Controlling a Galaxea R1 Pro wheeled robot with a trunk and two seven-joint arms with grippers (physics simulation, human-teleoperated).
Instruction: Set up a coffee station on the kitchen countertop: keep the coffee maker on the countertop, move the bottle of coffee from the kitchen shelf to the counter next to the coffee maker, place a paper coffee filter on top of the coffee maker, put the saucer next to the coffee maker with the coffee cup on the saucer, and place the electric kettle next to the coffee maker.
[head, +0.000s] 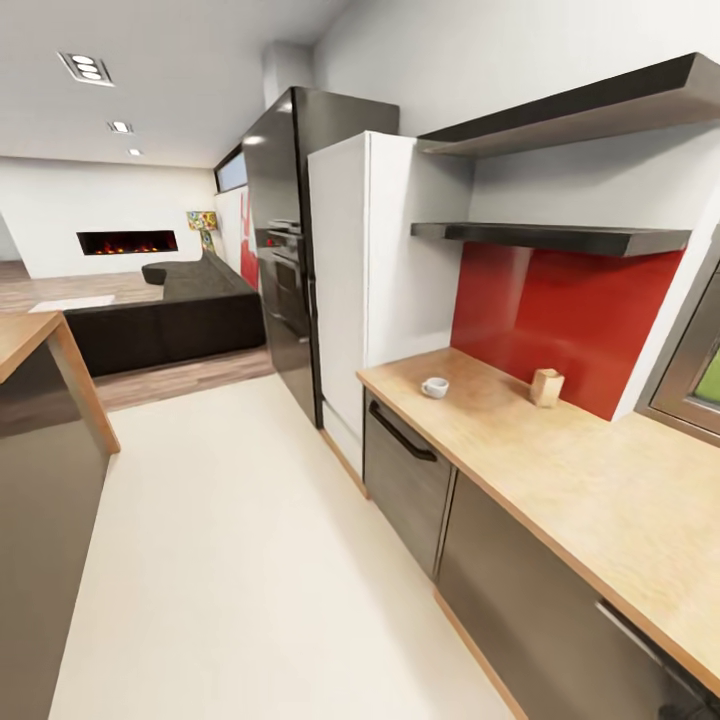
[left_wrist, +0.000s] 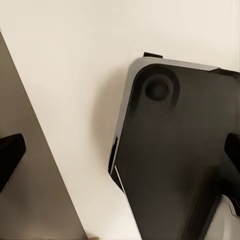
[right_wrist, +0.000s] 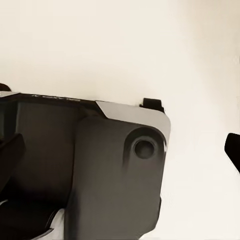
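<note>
Fingers (left_wrist: 10, 155) spread wide; coffee cup (head: 435, 387) upright on kitchen countertop (head: 560, 470)

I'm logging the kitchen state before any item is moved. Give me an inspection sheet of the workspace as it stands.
Surface: long light beige wood-grain kitchen countertop on glossy grey cabinets, mostly bare.
Job's things: tiny white coffee cup standing on the countertop near its far end, not on a saucer.
Also seen: small tan faceted object by the red backsplash; what it is cannot be told.
Hands: left hand and right hand both open and empty, dark fingertips at the frame edges above the robot's dark base.
Cables: nothing seen.
Surroundings: two dark wall shelves, white tall cabinet, tall dark cabinet with a built-in oven, dark sofa, lit fireplace.
</note>
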